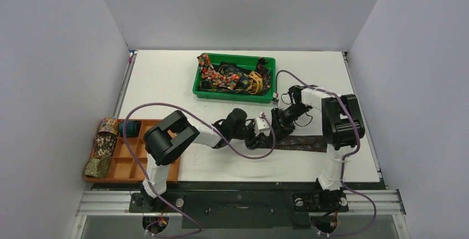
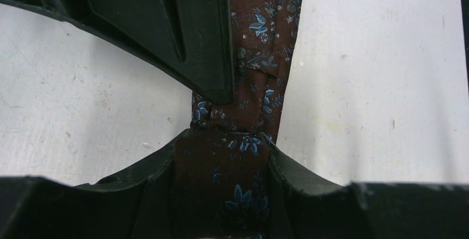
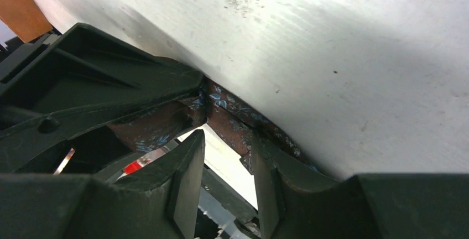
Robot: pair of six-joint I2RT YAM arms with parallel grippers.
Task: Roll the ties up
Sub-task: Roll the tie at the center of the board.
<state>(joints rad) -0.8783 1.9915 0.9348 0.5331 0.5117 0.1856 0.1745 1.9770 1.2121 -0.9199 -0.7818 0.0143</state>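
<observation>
A dark brown tie with small blue flowers lies along the table's near middle, its flat part running right. My left gripper holds its left end. In the left wrist view the tie fills the gap between that gripper's fingers, folded over itself just ahead. My right gripper sits right against it from behind. In the right wrist view its jaws stand apart with bright table between them, and the tie runs across the top of the gap, by both fingertips.
A green bin at the back middle holds several loose ties, red floral, navy and yellow. An orange compartment tray at the near left holds several rolled ties. Purple cables loop off both arms over the table.
</observation>
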